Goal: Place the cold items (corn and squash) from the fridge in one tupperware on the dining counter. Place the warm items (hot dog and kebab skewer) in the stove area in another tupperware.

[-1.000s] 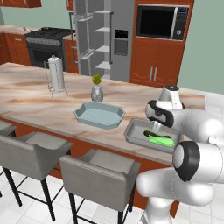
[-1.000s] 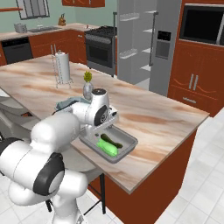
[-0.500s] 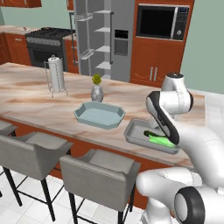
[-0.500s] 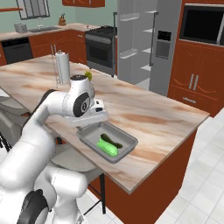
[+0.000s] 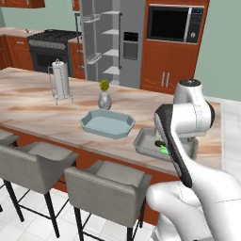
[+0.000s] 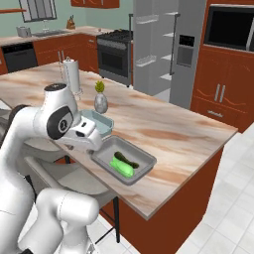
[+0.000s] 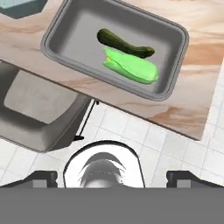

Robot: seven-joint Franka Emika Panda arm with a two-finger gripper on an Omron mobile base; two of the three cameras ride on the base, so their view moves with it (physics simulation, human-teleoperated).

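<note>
The grey rectangular tupperware [image 7: 178,78] [image 6: 139,155] [image 5: 145,141] sits near the front edge of the dining counter [image 6: 173,129]. In it lies the bright green corn [image 7: 133,69] [image 6: 122,167] [image 5: 164,149], touching the darker green curved squash. My gripper [image 7: 112,177] [image 6: 85,137] hovers open and empty above the counter's front edge, just off the tray's near side. The octagonal pale blue tupperware [image 5: 107,123] [image 6: 101,121] is empty. Hot dog and kebab skewer are out of view.
Grey stools [image 5: 108,183] [image 7: 39,109] stand along the counter's front. On the counter are a paper towel holder [image 5: 60,80] and a small vase [image 5: 104,96]. Behind them the fridge [image 5: 113,42] stands open, with the black stove [image 5: 49,47] at its left.
My hand has lifted away from the grey tray and drawn back toward the counter's front edge, with the arm rising. Both vegetables stay in the tray.
</note>
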